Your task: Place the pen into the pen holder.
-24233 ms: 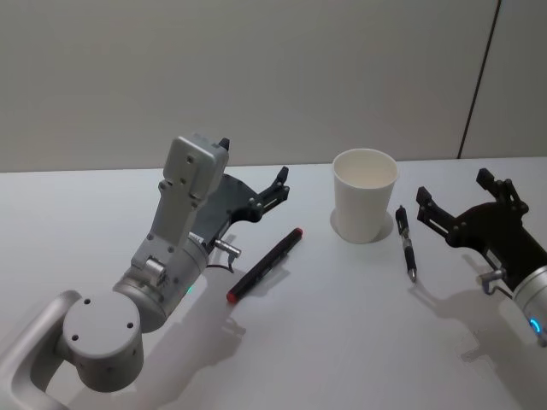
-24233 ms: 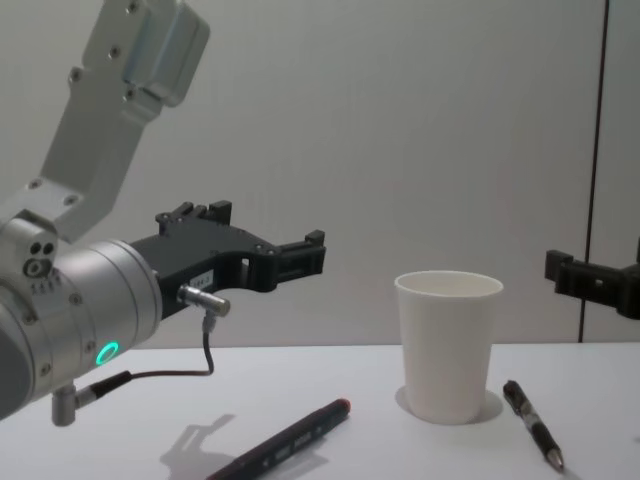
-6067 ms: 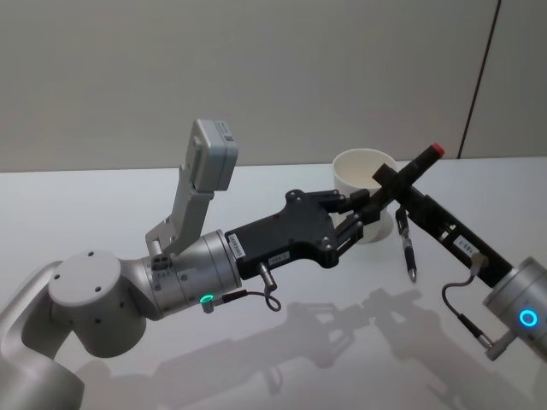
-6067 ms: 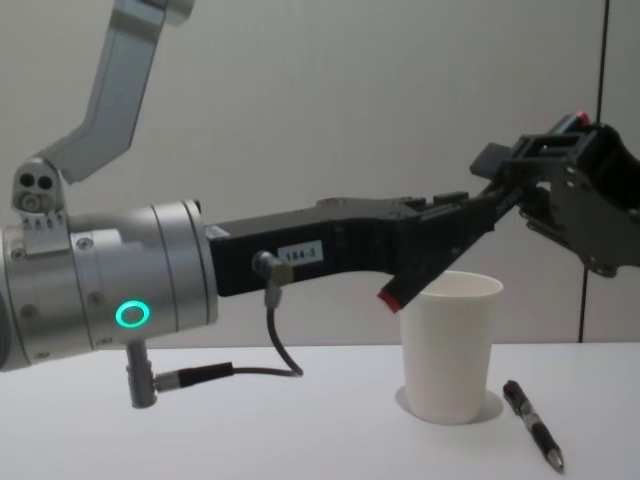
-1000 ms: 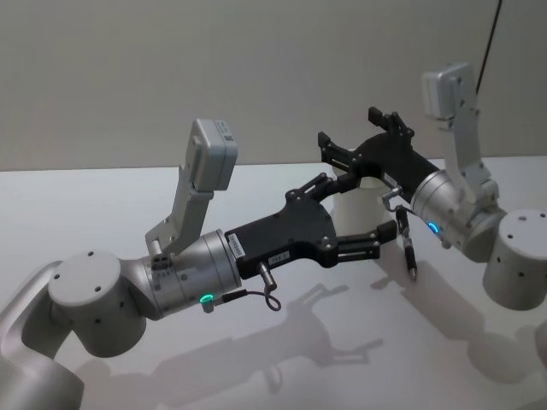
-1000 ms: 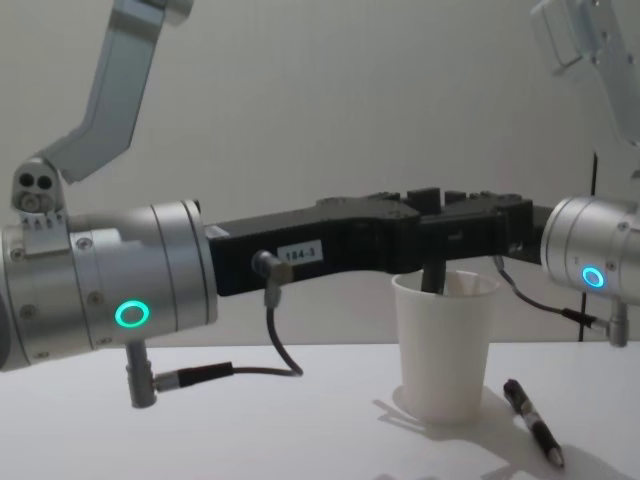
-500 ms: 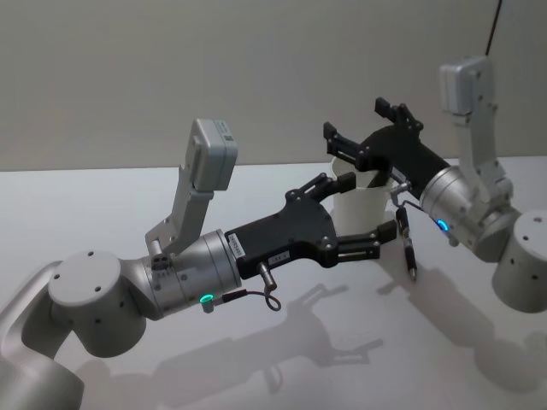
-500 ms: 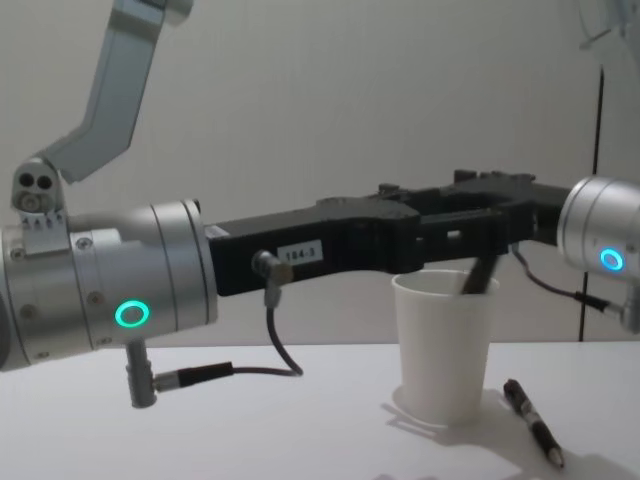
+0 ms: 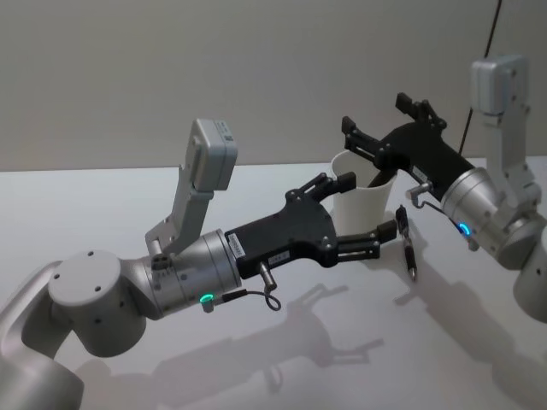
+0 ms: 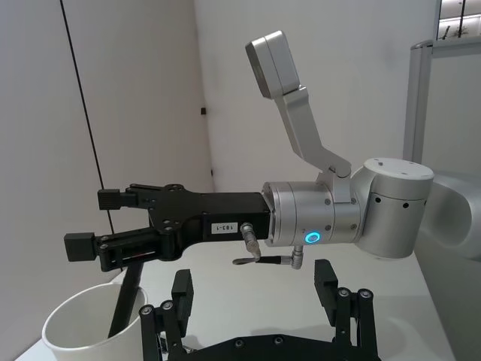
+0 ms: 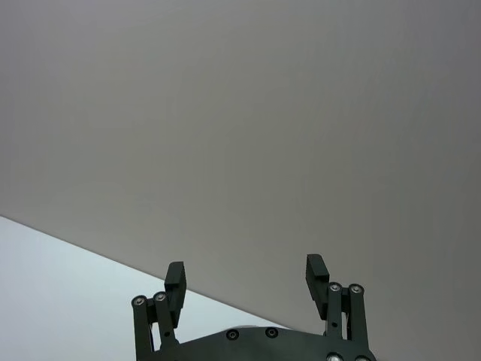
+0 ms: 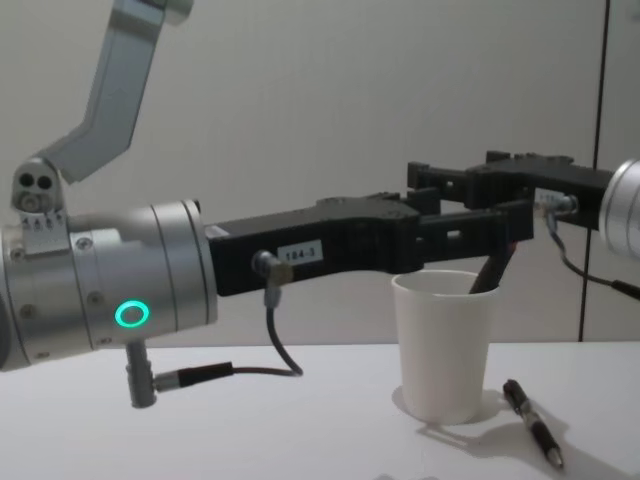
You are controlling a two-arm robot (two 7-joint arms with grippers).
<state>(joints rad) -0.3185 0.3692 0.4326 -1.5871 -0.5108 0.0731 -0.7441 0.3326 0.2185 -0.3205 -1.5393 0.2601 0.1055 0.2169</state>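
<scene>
leaning toward the robot's right, the pen [image 12: 489, 272] stands inside the pen holder [image 12: 444, 345], its lower part hidden by the white wall and its upper part rising past the rolled rim; the left wrist view shows the same dark barrel [image 10: 123, 299] slanting down into the cup's mouth [image 10: 81, 329]. nothing grips it. the right gripper [image 9: 381, 120] hangs above the pen holder [image 9: 352, 212] with its fingers spread wide and nothing between them, and the left wrist view shows those two black fingers well apart just above the cup, with the gripper [image 10: 90, 222] clear of the pen. its own wrist view shows the same wide gap [image 11: 245, 268] against a bare wall. the left gripper [image 9: 367, 205] reaches in from the robot's left, higher than the cup's rim, its fingers also wide open and holding nothing, both on the near side of the cup. a thinner click pen [image 9: 407, 244] lies flat on the white table [image 9: 102, 205] just beside the cup, on the robot's right, apart from both grippers.
</scene>
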